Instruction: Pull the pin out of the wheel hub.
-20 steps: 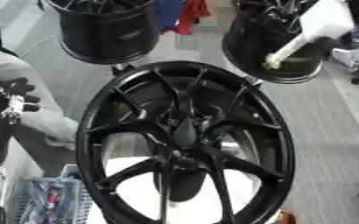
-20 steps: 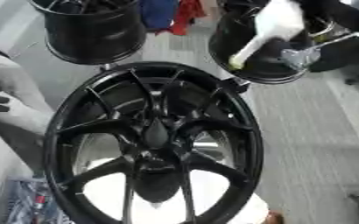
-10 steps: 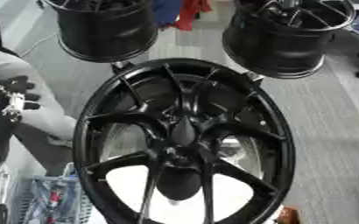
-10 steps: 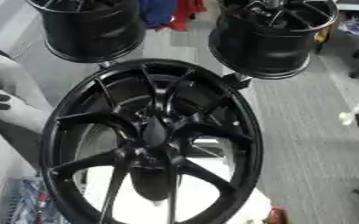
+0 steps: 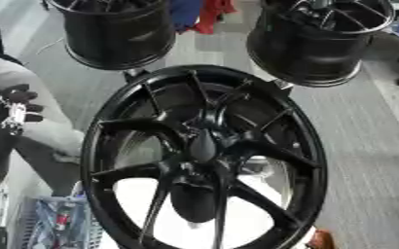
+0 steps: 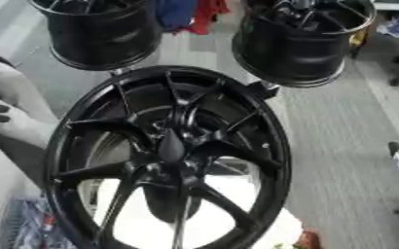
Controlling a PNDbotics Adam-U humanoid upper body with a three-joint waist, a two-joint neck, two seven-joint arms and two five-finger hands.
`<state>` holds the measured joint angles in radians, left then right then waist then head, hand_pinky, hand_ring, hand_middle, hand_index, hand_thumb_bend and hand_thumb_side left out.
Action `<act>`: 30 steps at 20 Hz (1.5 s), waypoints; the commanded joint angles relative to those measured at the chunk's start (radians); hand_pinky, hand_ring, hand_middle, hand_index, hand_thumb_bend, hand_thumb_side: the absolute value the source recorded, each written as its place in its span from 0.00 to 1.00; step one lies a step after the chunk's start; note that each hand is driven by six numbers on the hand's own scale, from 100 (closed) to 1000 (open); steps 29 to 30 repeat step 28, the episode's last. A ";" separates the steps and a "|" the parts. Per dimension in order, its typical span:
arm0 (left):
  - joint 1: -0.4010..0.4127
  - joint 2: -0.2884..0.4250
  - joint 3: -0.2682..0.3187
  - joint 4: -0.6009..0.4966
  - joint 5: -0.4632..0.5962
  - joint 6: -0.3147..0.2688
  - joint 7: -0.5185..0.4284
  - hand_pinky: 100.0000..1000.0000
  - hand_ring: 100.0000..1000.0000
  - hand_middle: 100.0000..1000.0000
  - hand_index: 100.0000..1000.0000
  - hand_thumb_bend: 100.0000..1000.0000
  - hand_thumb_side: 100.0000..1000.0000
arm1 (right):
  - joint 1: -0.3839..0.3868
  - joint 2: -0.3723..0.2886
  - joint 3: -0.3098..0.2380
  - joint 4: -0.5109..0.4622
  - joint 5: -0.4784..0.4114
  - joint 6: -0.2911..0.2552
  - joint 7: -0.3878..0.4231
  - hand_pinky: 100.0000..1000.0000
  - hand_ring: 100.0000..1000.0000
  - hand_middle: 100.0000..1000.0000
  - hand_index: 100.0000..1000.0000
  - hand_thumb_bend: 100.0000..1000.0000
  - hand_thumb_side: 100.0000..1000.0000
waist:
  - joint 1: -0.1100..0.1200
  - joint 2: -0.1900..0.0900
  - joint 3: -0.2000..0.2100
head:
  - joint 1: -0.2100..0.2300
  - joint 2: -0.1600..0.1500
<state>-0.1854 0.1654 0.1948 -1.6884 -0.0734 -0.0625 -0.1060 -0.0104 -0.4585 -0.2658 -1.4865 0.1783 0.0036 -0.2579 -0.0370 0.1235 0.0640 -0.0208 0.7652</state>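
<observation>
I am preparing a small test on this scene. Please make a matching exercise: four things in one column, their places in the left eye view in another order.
Things:
1. large black wheel
2. red and blue cloth
3. left hand
4. blue basket

Places:
A. lower left corner
B. centre
C. left edge, at mid height
D. top, between the two far wheels

Pairs: 1-B, 2-D, 3-C, 4-A

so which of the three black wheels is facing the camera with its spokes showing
The big near wheel in the middle, its spokes spread face-on. The two far wheels, left and right, show mostly their barrel sides.
</observation>
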 commanded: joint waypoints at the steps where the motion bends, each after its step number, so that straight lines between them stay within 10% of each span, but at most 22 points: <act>1: -0.011 0.006 0.005 -0.019 0.000 -0.002 0.002 0.58 0.60 0.62 0.76 0.02 0.58 | -0.019 0.003 0.013 -0.067 -0.014 -0.025 -0.024 0.66 0.72 0.76 0.87 0.39 0.18 | 0.003 -0.009 0.002 | -0.001 0.005; 14: -0.012 -0.005 -0.005 -0.017 0.001 -0.005 -0.009 0.58 0.60 0.63 0.76 0.02 0.58 | -0.045 0.113 0.193 -0.276 -0.219 -0.121 0.036 0.60 0.66 0.70 0.83 0.28 0.08 | 0.011 -0.004 0.011 | -0.007 0.005; 30: -0.018 -0.014 -0.020 -0.012 -0.003 -0.006 -0.027 0.59 0.61 0.63 0.76 0.02 0.58 | -0.091 0.172 0.271 -0.255 -0.256 -0.118 0.130 0.60 0.66 0.70 0.83 0.26 0.07 | 0.009 0.005 0.017 | -0.012 0.005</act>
